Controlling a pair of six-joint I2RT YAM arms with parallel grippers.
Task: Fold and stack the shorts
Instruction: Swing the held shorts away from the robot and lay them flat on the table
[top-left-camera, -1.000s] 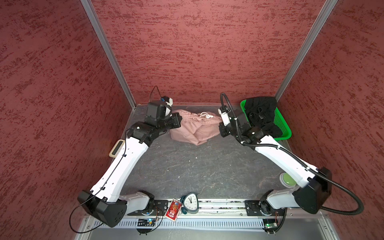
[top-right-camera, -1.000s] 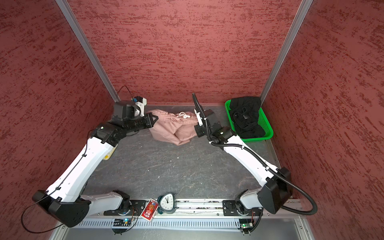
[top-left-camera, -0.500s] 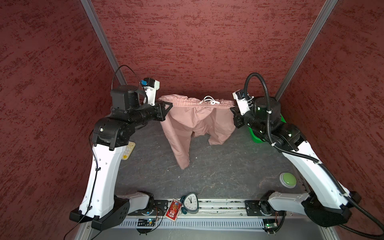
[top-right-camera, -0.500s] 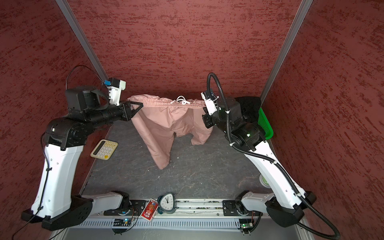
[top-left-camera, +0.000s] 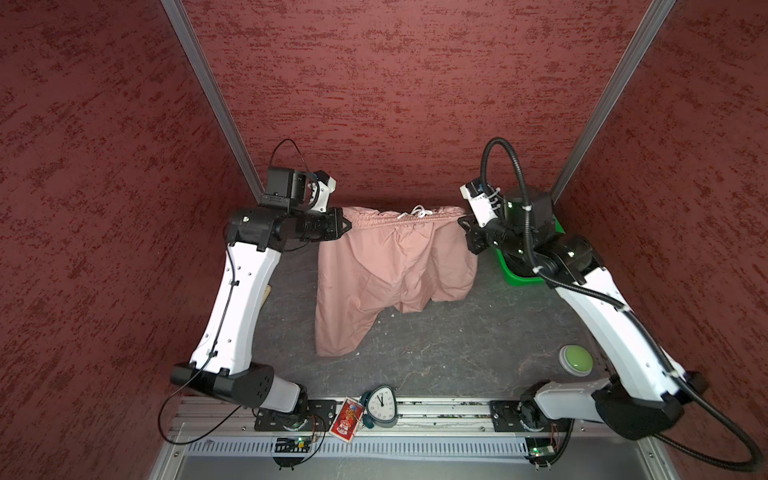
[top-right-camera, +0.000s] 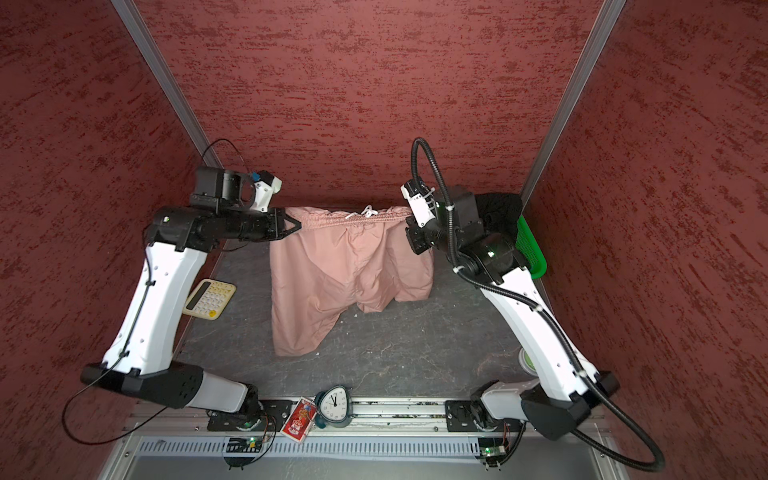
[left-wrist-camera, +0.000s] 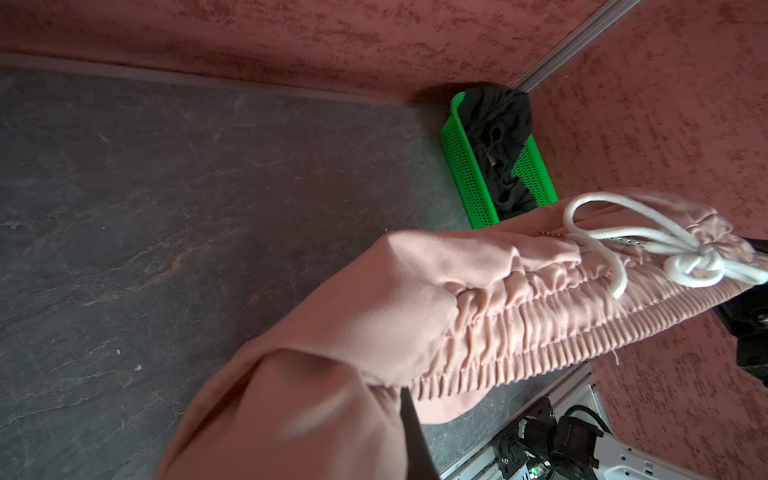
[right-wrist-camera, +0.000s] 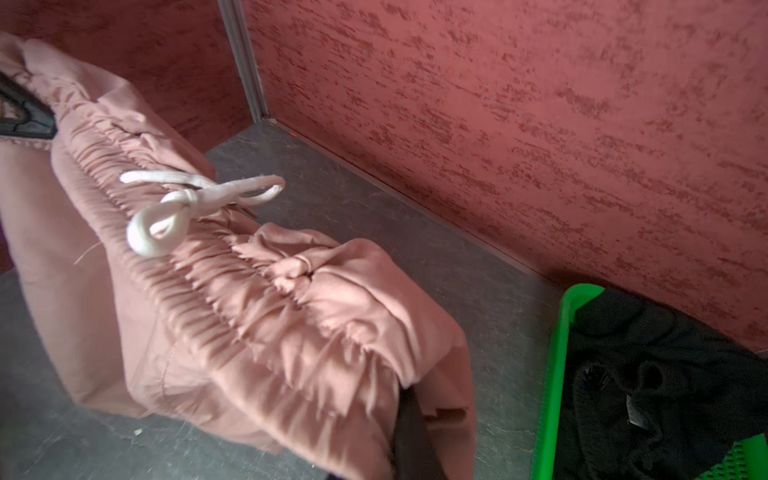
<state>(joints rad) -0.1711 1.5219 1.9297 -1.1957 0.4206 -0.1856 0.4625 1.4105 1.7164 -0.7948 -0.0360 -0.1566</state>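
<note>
Pink shorts (top-left-camera: 386, 266); blk shorts (left-wrist-camera: 498, 124), prob.; green perforated basket (left-wrist-camera: 467, 178)

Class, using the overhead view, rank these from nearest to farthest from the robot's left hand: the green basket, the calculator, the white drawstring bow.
Measured from the left hand in a top view:
1. The white drawstring bow: mid-waistband of the pink shorts that the hand grips.
2. The calculator: lying lower down on the left side.
3. The green basket: back right corner.
</note>
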